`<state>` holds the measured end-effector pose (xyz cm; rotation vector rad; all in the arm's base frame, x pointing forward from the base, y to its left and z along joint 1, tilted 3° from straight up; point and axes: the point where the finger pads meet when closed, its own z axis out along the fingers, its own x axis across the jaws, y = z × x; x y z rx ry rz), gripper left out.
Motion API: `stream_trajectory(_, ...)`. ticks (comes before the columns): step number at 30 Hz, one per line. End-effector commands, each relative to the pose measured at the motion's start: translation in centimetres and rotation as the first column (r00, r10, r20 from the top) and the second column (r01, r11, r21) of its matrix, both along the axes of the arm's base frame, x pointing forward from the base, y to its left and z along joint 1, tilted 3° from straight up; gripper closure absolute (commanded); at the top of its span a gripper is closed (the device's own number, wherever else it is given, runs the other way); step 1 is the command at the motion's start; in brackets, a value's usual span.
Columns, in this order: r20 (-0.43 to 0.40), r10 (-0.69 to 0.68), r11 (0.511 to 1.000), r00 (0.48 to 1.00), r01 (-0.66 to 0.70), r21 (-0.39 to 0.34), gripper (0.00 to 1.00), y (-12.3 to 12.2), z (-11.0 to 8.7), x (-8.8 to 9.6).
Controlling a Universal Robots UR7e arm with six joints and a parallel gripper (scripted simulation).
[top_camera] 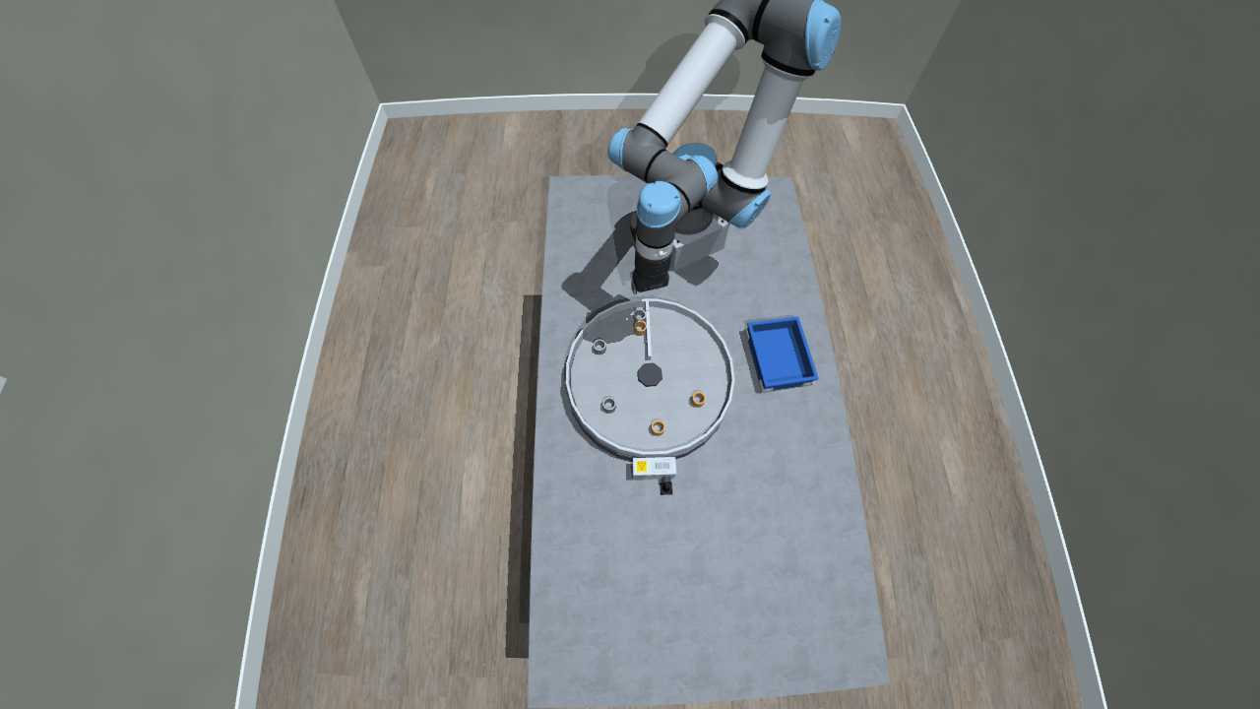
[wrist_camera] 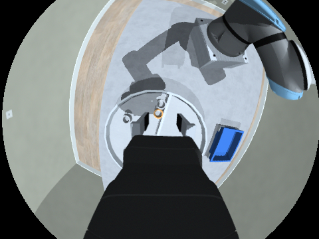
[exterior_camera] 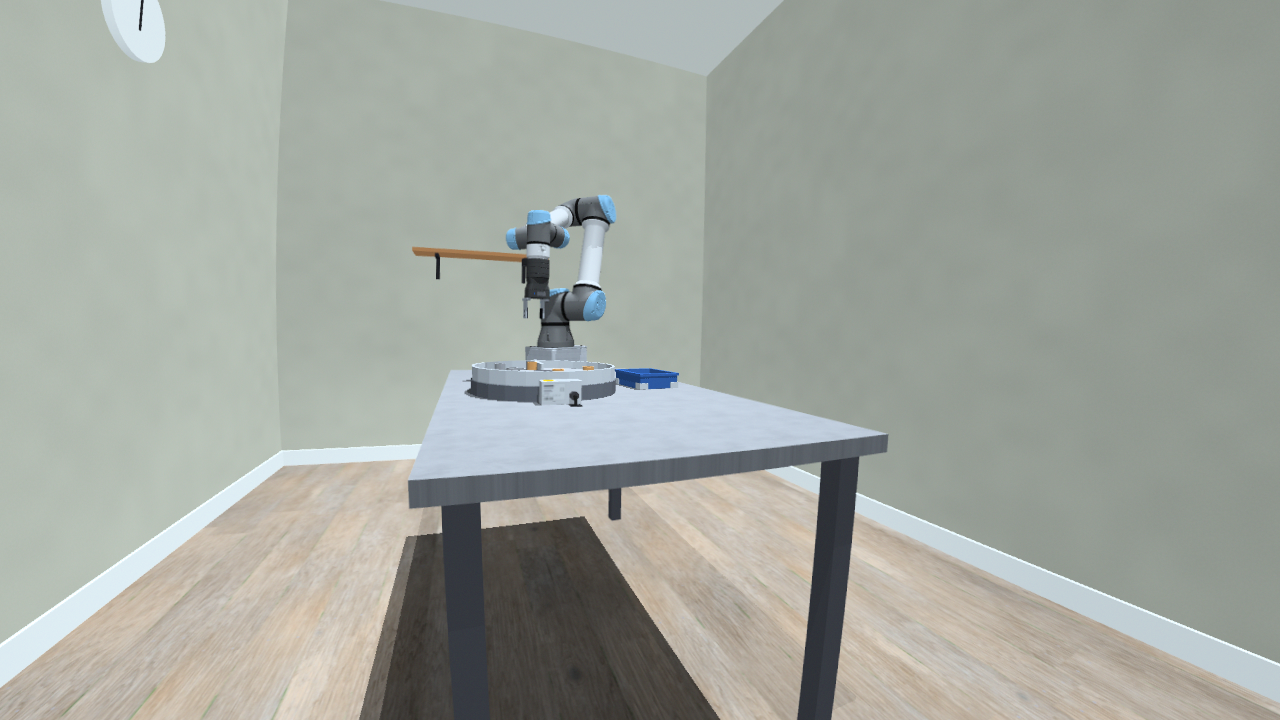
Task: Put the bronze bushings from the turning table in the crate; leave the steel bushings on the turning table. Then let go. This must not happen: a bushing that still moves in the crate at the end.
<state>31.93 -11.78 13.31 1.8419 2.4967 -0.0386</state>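
Top view: three bronze bushings (top_camera: 697,398), three steel bushings (top_camera: 607,405), one crate (top_camera: 759,362).

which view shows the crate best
The top view: the blue crate shows whole from above, beside the turntable, nothing inside. The exterior view shows only its low side wall, far off. The wrist view shows it small and warped.

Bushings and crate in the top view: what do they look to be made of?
Three orange-brown rings, for instance one, look like bronze with a warm metallic tone. The grey rings, for instance one, look like steel, pale and dull. The crate looks like blue moulded plastic: uniform colour, thin walls. All are small in view, so finish is uncertain.
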Motion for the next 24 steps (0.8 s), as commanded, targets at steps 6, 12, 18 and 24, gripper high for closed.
stream_trajectory(6,0.007,0.002,1.0,1.0,-0.002,0.001,0.0,-1.1,-0.7,-0.3)
stream_trajectory(12,0.005,0.001,1.0,1.0,-0.001,0.002,0.0,-3.7,-2.7,-1.7)
stream_trajectory(18,0.005,0.002,1.0,1.0,-0.002,0.003,0.0,-5.4,-4.1,-2.6)
stream_trajectory(24,0.005,0.002,1.0,1.0,-0.002,0.003,0.0,-5.4,-4.1,-2.6)
